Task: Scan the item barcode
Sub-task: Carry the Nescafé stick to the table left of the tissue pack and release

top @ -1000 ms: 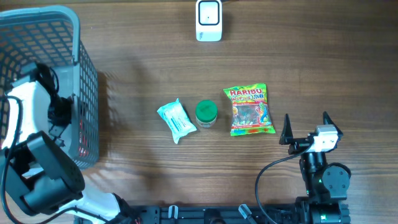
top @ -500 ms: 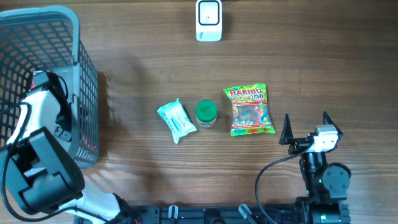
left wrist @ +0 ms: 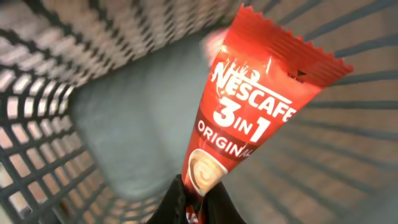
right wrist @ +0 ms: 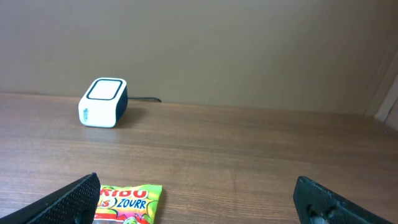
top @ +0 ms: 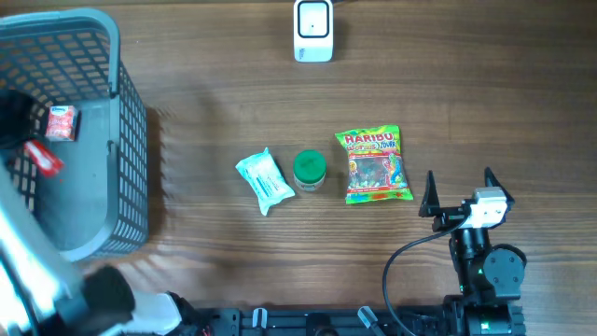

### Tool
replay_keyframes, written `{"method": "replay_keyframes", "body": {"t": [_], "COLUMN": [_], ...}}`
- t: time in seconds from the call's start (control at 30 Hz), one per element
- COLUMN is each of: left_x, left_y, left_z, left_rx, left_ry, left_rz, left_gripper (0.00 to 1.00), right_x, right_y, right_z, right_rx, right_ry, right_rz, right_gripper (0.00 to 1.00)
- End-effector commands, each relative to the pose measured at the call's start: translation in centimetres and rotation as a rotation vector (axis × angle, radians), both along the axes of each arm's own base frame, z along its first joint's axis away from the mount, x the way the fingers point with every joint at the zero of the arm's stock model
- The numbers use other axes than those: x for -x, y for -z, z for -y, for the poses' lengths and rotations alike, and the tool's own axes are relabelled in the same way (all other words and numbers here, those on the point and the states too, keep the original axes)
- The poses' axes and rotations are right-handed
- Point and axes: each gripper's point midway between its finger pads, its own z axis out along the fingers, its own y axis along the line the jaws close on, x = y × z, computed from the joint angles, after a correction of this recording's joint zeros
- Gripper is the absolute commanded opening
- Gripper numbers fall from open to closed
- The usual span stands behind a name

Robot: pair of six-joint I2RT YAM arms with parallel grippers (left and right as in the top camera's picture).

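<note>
Red Nescafe 3 in 1 sachet fills the left wrist view, its lower end clamped between the closed fingers of the left gripper. It hangs inside the grey basket, above the floor. Overhead, the sachet shows as a red strip at the basket's left side, with a small red-and-white packet just beyond it. The right gripper rests at the near right of the table, fingers wide apart, holding nothing. To its left lie a Haribo bag, a green-lidded jar and a tissue pack in a row. The scanner stands at the far edge, well apart from the sachet.
</note>
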Motion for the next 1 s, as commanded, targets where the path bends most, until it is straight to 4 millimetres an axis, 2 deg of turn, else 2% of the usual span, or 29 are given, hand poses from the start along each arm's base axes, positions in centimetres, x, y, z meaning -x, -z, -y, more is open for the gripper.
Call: {"method": "replay_keyframes", "body": {"t": [0.0, 0.07, 0.17, 0.23, 0.3, 0.37, 0.5, 0.57, 0.63, 0.73, 0.87, 0.97], "left_x": [0.4, 0.5, -0.2, -0.4, -0.6, -0.8, -0.4, 0.1, 0.7, 1.2, 2.1, 3.6], "left_y": [-7.6, -8.8, -8.5, -7.3, -5.2, -2.9, 4.0, 8.9, 12.8, 19.7, 26.3, 30.2], "left_z": [7.1, 11.5, 18.4, 21.4, 23.3, 24.6, 25.0, 24.9, 24.9, 26.0, 26.8, 26.1], "left_rx": [0.009, 0.014, 0.022, 0.02, 0.013, -0.017, -0.103, -0.109, -0.102, -0.036, 0.035, 0.036], "left_ry": [0.182, 0.32, 0.562, 0.597, 0.573, 0.55, 0.457, 0.419, 0.398, 0.412, 0.426, 0.42], "left_rz": [0.27, 0.306, 0.283, 0.236, 0.167, 0.101, -0.085, -0.18, -0.239, -0.275, -0.272, -0.282], "left_gripper": [0.04, 0.04, 0.04, 0.04, 0.04, 0.04, 0.04, 0.04, 0.04, 0.04, 0.04, 0.04], "right_x": [0.0, 0.0, 0.0, 0.0, 0.0, 0.0, 0.0, 0.0, 0.0, 0.0, 0.0, 0.0], "right_y": [0.0, 0.0, 0.0, 0.0, 0.0, 0.0, 0.0, 0.0, 0.0, 0.0, 0.0, 0.0], "right_z": [-0.3, -0.3, -0.3, -0.3, -0.3, -0.3, -0.3, -0.3, -0.3, -0.3, -0.3, -0.3], "right_rx": [0.013, 0.014, 0.014, 0.014, 0.014, 0.013, 0.014, 0.014, 0.013, 0.013, 0.014, 0.014], "right_ry": [-0.013, -0.013, -0.013, -0.013, -0.013, -0.013, -0.013, -0.013, -0.013, -0.013, -0.014, -0.013], "right_rz": [0.002, 0.002, 0.002, 0.002, 0.002, 0.002, 0.002, 0.002, 0.002, 0.002, 0.002, 0.002], "right_gripper": [1.0, 1.0, 1.0, 1.0, 1.0, 1.0, 1.0, 1.0, 1.0, 1.0, 1.0, 1.0]}}
